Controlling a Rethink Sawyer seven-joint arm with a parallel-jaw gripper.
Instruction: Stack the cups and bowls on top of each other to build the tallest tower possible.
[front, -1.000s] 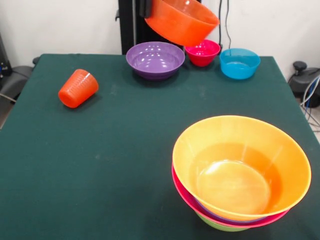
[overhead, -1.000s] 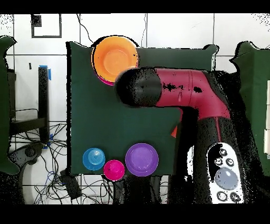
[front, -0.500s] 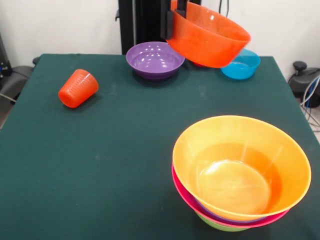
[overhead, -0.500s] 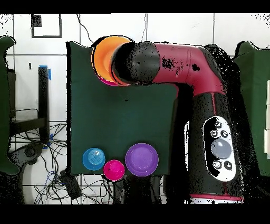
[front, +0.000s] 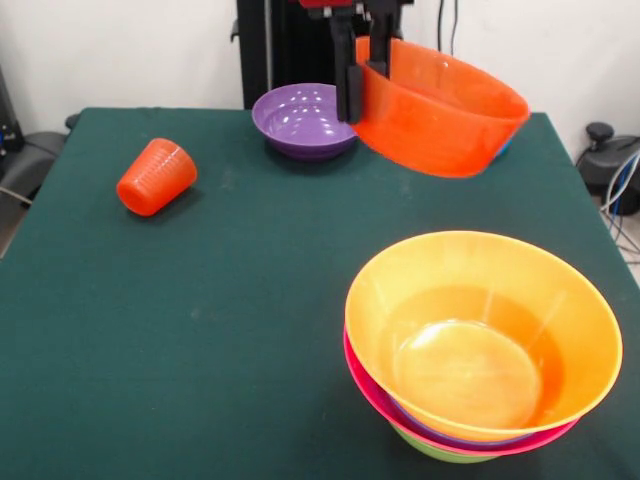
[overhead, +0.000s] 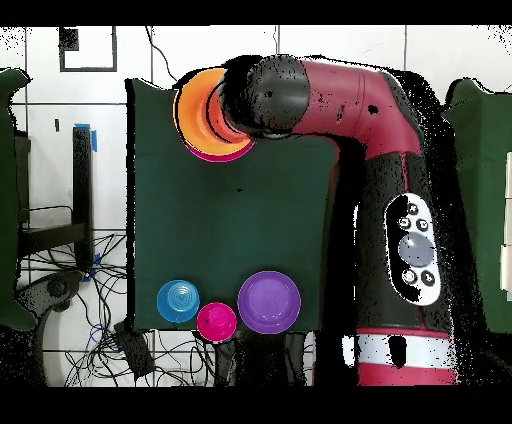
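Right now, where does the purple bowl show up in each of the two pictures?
Front view: the purple bowl sits at the table's far edge, top centre, just left of the held orange bowl.
Overhead view: it sits near the bottom edge, beside the magenta-red bowl.
Shared landmark: the tower.

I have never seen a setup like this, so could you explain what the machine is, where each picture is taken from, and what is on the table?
It is a red and black robot arm standing at a green table. One picture faces the robot across the table; the other looks straight down from above.

The gripper, its jaws shut on the rim, holds a big orange-red bowl tilted in the air.

On the table lie a tipped-over orange-red cup, a purple bowl, and, clearest from above, a magenta-red bowl and a blue bowl. Near the camera stands a tower of nested bowls, yellow-orange on top.
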